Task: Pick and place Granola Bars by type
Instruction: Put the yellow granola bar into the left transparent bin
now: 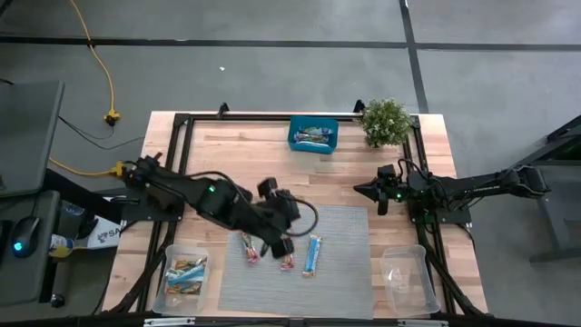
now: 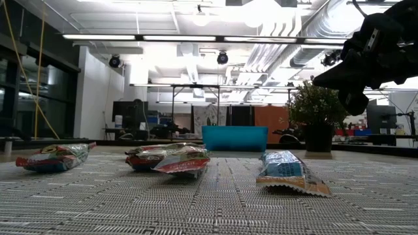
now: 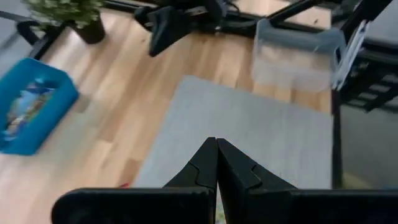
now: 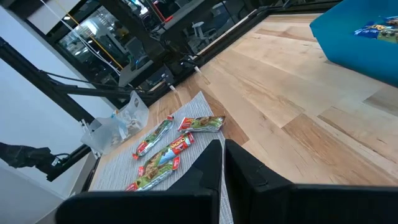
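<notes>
On the grey mat lie three red/green/yellow granola bars [image 4: 165,158] [image 4: 152,138] [image 4: 202,123] and one light blue bar [image 1: 312,254] [image 2: 287,171], all flat on the weave. More bars fill the clear tub [image 1: 186,277] at the near left and the teal box [image 1: 313,134] at the far edge. My left gripper [image 1: 286,227] [image 3: 216,146] hovers over the mat above the red/green bars, fingers shut and empty. My right gripper [image 1: 360,190] [image 4: 222,146] waits over the bare wood right of the mat, shut, pointing left.
An empty clear tub [image 1: 406,277] stands at the near right corner beside the mat. A potted plant [image 1: 386,121] sits at the far right, next to the teal box. A black frame [image 1: 182,136] runs round the table top. Bare mat [image 1: 349,272] lies right of the blue bar.
</notes>
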Robot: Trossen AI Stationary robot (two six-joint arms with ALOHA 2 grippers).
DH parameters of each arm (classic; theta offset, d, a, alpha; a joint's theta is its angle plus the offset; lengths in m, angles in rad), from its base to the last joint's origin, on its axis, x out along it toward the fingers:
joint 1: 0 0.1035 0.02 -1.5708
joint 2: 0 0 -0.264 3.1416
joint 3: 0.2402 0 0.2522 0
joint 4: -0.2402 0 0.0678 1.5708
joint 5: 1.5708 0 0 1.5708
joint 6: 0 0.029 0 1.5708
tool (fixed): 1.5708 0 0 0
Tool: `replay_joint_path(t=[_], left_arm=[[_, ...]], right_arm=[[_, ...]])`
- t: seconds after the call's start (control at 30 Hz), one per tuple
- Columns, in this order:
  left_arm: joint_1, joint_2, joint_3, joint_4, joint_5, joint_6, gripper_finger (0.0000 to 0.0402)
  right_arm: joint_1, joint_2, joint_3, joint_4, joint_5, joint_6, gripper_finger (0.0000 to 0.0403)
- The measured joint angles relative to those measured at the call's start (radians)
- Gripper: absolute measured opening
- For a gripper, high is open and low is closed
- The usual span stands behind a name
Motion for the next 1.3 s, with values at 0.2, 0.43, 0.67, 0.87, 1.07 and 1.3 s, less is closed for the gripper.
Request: replay_joint_path(t=[0.2, 0.43, 0.67, 0.87, 1.07, 1.3], left_arm=[[0.004, 0.086, 0.000, 0.114, 0.017, -0.085, 0.0000], [0.012, 0.182, -0.001, 0.286, 0.116, -0.159, 0.0000], [0.031, 0.225, 0.000, 0.279, 0.104, -0.358, 0.0000], [0.059, 0.254, -0.003, 0.188, 0.222, -0.517, 0.0000], [0.089, 0.311, 0.002, 0.231, 0.395, -0.531, 0.0000], [0.104, 0.385, -0.001, 0.258, 0.484, -0.538, 0.0000]], right_arm=[[0.000, 0.000, 0.000, 0.000, 0.000, 0.000, 0.0000], [0.000, 0.000, 0.000, 0.000, 0.000, 0.000, 0.0000], [0.000, 0.000, 0.000, 0.000, 0.000, 0.000, 0.0000], [0.000, 0.000, 0.000, 0.000, 0.000, 0.000, 0.0000], [0.000, 0.000, 0.000, 0.000, 0.000, 0.000, 0.0000], [0.000, 0.000, 0.000, 0.002, 0.000, 0.000, 0.0000]])
